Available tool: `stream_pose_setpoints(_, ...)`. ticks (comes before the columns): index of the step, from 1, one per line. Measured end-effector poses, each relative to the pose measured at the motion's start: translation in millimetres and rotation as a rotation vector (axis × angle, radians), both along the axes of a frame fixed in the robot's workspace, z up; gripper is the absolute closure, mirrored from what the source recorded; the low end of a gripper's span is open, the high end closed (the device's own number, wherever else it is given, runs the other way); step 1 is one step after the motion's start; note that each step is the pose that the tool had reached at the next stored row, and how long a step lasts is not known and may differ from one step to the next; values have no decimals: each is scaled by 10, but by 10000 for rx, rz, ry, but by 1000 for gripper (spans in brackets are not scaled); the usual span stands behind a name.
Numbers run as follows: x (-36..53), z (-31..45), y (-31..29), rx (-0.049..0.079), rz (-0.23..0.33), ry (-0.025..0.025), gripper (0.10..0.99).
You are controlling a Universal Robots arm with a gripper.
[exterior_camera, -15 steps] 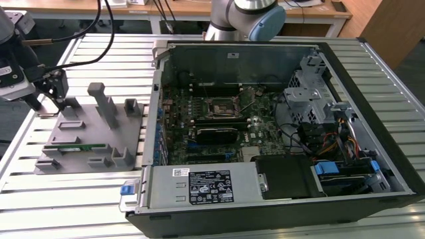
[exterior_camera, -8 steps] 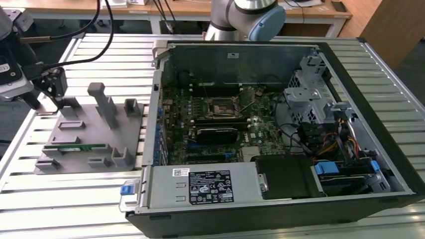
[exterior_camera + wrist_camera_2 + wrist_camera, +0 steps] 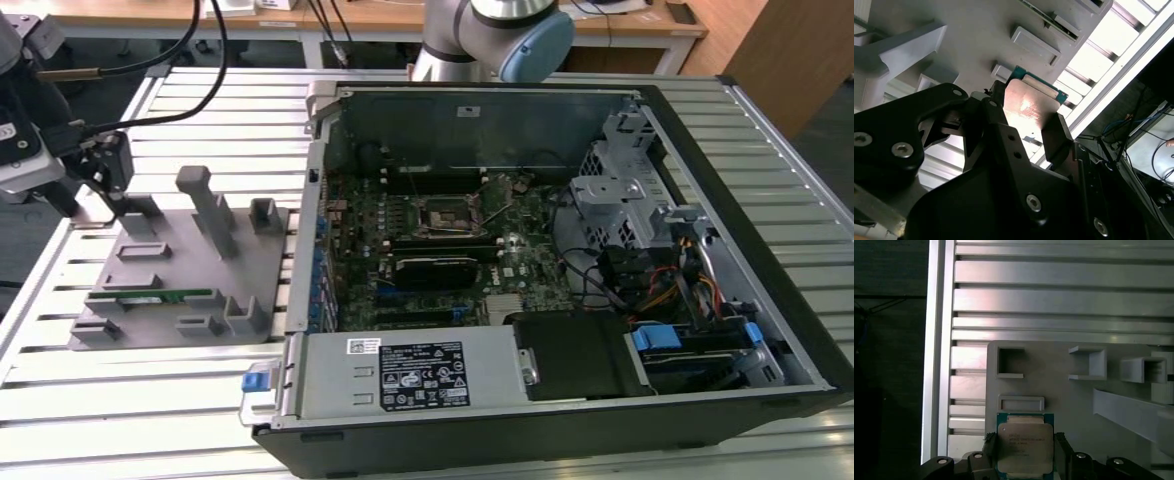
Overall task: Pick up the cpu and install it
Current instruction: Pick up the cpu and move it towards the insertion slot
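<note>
Claw: the gripper (image 3: 118, 200) hangs at the exterior view's left, over the far left corner of the gray tray (image 3: 174, 265); in the first wrist view its two black fingers (image 3: 990, 446) pinch the cpu (image 3: 1025, 442), one on each side
Cpu: a small square chip with a shiny silver top and a thin green edge; it sits between the fingers in both wrist views; it is just beside a little box shape (image 3: 1021, 403) on the tray; I cannot tell if it rests on the tray or is lifted off it
Tray: flat and gray, with little boxes and tall posts on it; it lies on the table, just left of the computer; a long green memory stick (image 3: 160, 296) lies in a slot on its near part
Table: made of long silver metal strips (image 3: 134, 400)
Computer: a big black case (image 3: 534, 440) lies open on its side at the exterior view's right; a green board (image 3: 521, 270) is inside; a square socket (image 3: 441, 215) sits in the middle of the board, well apart from the cpu
Arm: its thick base (image 3: 487, 40) stands at the far side, behind the computer
</note>
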State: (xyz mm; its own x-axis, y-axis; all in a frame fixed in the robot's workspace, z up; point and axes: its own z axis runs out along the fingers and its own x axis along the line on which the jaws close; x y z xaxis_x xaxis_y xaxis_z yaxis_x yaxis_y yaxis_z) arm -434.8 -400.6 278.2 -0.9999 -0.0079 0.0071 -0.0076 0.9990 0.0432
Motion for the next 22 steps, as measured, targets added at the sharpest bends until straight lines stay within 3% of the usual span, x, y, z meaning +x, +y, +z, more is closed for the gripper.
stream_pose_setpoints(22, 0, 83, 2, 1, 0, -1, 545)
